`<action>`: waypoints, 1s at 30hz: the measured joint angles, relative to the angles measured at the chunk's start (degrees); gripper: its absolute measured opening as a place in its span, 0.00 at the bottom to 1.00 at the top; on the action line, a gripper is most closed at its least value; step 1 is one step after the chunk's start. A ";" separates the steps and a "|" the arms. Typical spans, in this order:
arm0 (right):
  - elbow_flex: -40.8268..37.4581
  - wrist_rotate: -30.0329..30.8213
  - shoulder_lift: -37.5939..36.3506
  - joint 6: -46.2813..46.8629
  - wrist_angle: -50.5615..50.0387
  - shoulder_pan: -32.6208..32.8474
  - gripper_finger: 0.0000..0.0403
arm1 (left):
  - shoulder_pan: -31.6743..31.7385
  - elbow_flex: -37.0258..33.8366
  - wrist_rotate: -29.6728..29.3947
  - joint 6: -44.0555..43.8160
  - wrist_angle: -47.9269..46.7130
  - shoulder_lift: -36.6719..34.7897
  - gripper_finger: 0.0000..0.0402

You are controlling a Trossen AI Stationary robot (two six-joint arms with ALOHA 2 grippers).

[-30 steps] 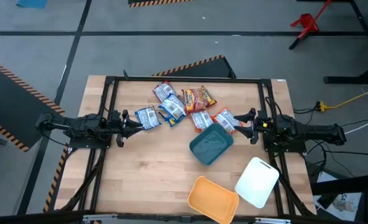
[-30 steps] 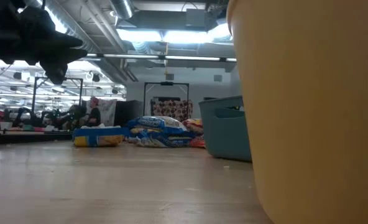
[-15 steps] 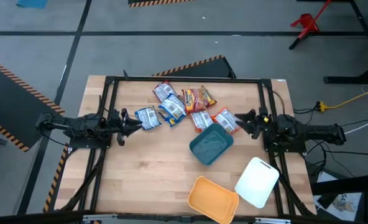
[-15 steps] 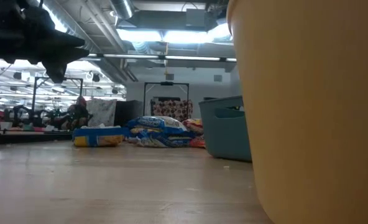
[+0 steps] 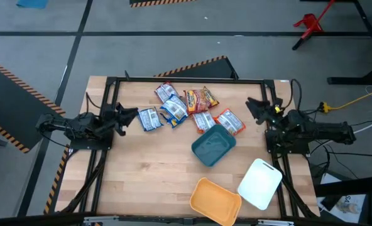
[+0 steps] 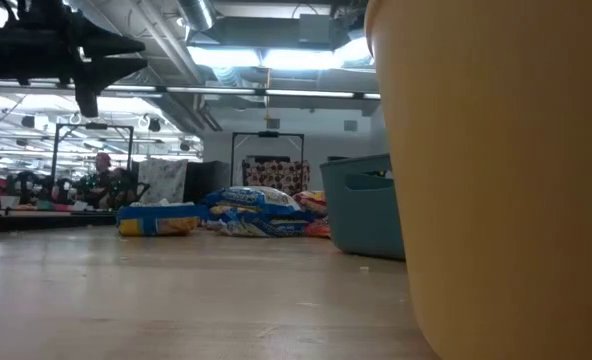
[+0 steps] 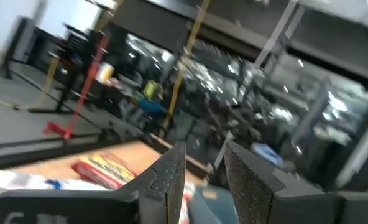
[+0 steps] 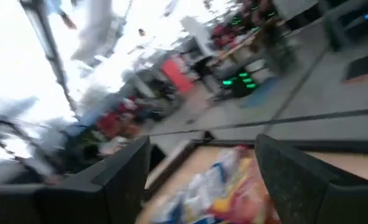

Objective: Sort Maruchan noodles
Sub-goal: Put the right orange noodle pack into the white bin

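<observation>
Two robot arms hang above a wooden table (image 5: 148,169) before any sorting has begun: every Maruchan noodle packet lies loose in a cluster at the table's far-centre, none yet in a tray. The left gripper (image 5: 131,113), its fingers (image 7: 171,177) a narrow gap apart and pinching nothing, hovers just beside the nearest blue-and-white packet (image 5: 148,118). The right gripper (image 5: 254,105), jaws spread wide and empty, is raised near the table's right rail, a short way from the orange packet (image 5: 230,121).

The step in hand appears to be the approach to a first pick. The next move likely calls for one gripper to descend on an outlying packet, close on its crinkly edge and carry it to a tray.

Three trays wait: a teal tray (image 5: 213,145) touching the cluster's near edge, an orange tray (image 5: 215,201) and a white tray (image 5: 260,182) by the front-right corner. Packets in the middle, including another blue-and-white packet (image 5: 173,110) and a red-and-yellow packet (image 5: 200,98), overlap, which could make a clean single grasp harder. The teal tray crowds the packets beside it.
</observation>
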 joint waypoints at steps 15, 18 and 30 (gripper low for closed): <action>45.71 -9.58 54.46 18.88 -53.47 -13.15 0.69 | 0.00 0.00 -6.70 -0.58 4.80 0.00 0.27; 51.02 -18.70 62.99 16.12 -58.97 -19.00 0.69 | 0.00 0.00 -9.02 -0.59 5.66 0.00 0.27; 46.72 -31.55 73.58 11.30 -56.87 -30.20 0.69 | 0.00 0.00 -10.31 -0.57 5.48 0.00 0.27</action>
